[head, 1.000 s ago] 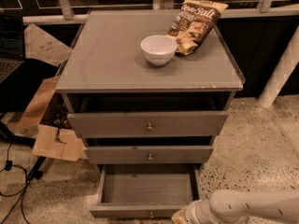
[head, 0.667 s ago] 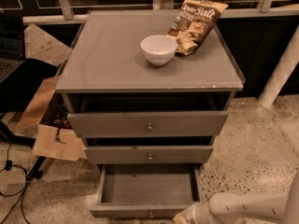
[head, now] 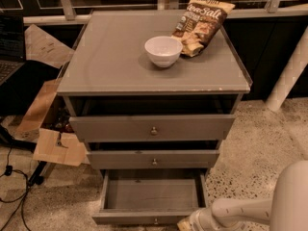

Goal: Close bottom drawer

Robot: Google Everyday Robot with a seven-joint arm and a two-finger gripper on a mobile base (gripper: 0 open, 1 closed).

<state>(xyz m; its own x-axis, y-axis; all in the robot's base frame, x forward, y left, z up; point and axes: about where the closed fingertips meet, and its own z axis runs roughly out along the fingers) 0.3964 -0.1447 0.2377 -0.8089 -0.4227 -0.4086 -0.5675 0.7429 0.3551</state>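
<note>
The grey cabinet [head: 120, 66] has three drawers. The bottom drawer [head: 151, 194] is pulled far out and its inside is empty. Its slim front panel [head: 125, 219] lies at the lower edge of the view, with a small round knob [head: 155, 221] at its centre. My gripper [head: 188, 223] is at the end of the white arm [head: 236, 211], low at the bottom right. It sits just beside the right end of the drawer's front panel. Whether it touches the panel does not show.
The top drawer [head: 151, 128] and middle drawer [head: 153, 159] stand slightly out. A white bowl [head: 163, 51] and a chip bag [head: 202, 24] lie on the cabinet top. Cardboard pieces [head: 55, 146] and cables [head: 14, 186] are on the floor to the left. A white post [head: 288, 71] stands to the right.
A bulky white arm link has come into view at the lower right edge. The gripper stays by the drawer's front right corner. The drawer has not visibly moved.
</note>
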